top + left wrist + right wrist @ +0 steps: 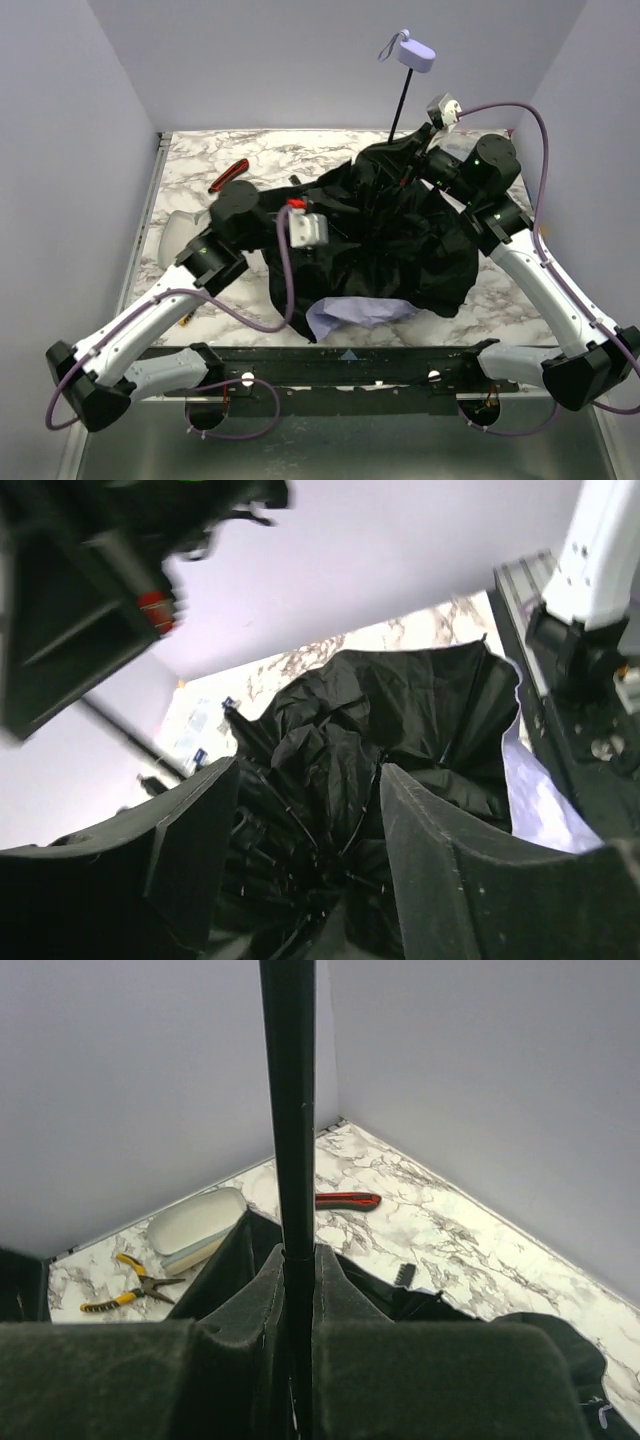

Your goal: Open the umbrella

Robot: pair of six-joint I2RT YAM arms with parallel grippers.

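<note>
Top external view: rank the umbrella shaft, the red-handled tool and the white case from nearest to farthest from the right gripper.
1. umbrella shaft: held in the right gripper, at the back right.
2. red-handled tool: back left.
3. white case: far left edge, closer to the arm bases than the tool.

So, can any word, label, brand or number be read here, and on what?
None can be read.
The umbrella, red-handled tool, pliers and pale case carry no legible text.
Small bluish marks on a pale thing in the left wrist view: too blurred to read.
</note>
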